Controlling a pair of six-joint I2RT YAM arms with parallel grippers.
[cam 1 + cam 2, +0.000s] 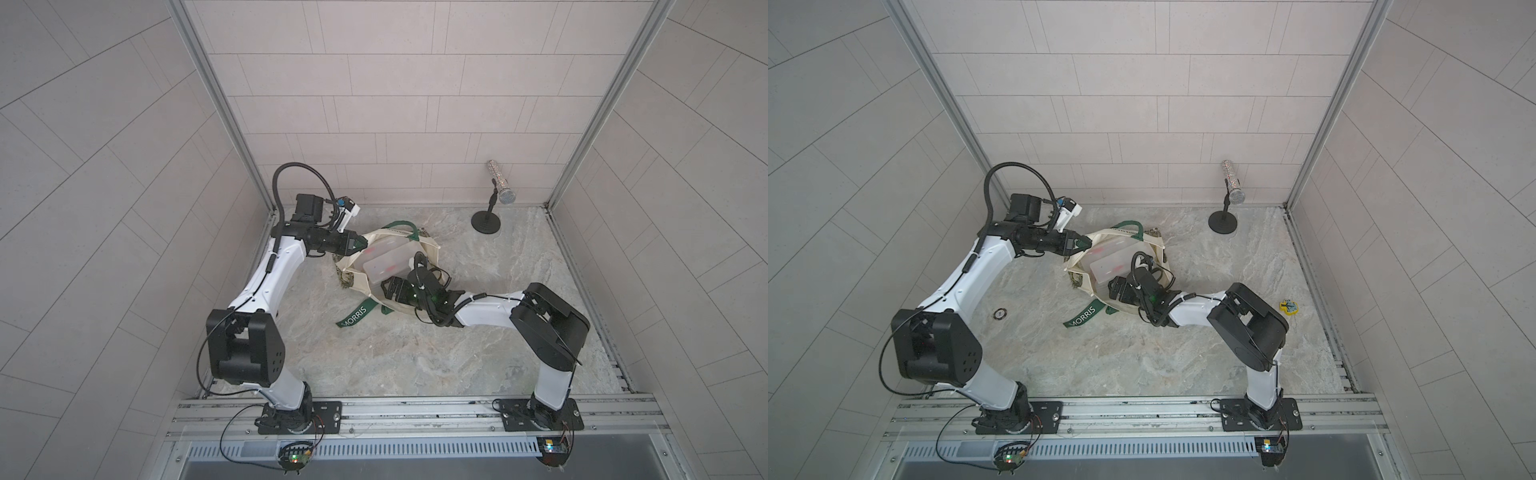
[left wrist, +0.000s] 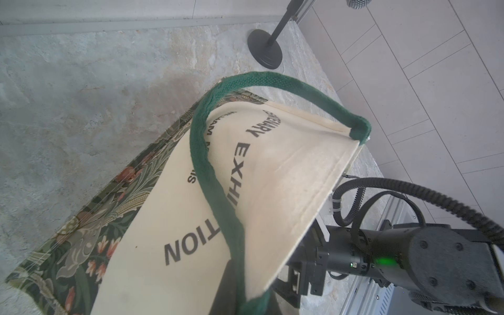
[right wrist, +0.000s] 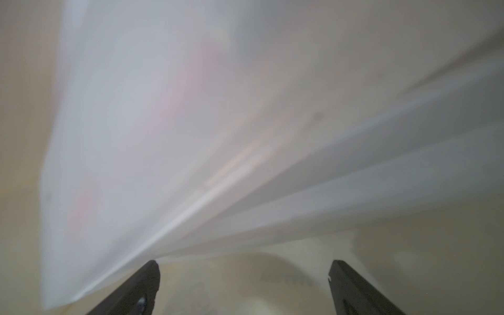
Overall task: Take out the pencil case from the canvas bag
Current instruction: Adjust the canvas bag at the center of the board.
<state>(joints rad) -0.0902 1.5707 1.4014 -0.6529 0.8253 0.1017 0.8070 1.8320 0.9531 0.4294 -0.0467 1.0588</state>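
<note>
Frosted white rectangular plastic pencil case (image 3: pixel 163 122) fills the right wrist view, blurred, with faint pink shapes showing through it. The right gripper (image 3: pixel 244 263) has its dark fingers (image 3: pixel 144 286) spread wide, with nothing between them; the case lies just past their tips.

In both top views the case (image 1: pixel 384 262) lies inside the cream canvas bag (image 1: pixel 347 268), which has a green leafy band at its base. The bag sits at about 10 o'clock from the middle of the grey marbled table (image 1: pixel 415 353), its mouth gaping toward 4 o'clock. The left gripper (image 1: pixel 359 245) is clenched on the bag's rim at 10 o'clock, holding that wall up. The right wrist and its black cables cover the case's end at 5 o'clock.

One dark green strap handle lettered "MORRIS" (image 1: pixel 355 318) trails out toward 7 o'clock; the other green strap (image 2: pixel 218 169) arches over the lifted wall.

A glittery silver microphone on a black round-footed stand (image 1: pixel 500 183) stands at 1 o'clock, well apart. In a top view, a small yellow piece (image 1: pixel 1288 306) lies at 3 o'clock and a small dark ring (image 1: pixel 999 313) at 9 o'clock.
</note>
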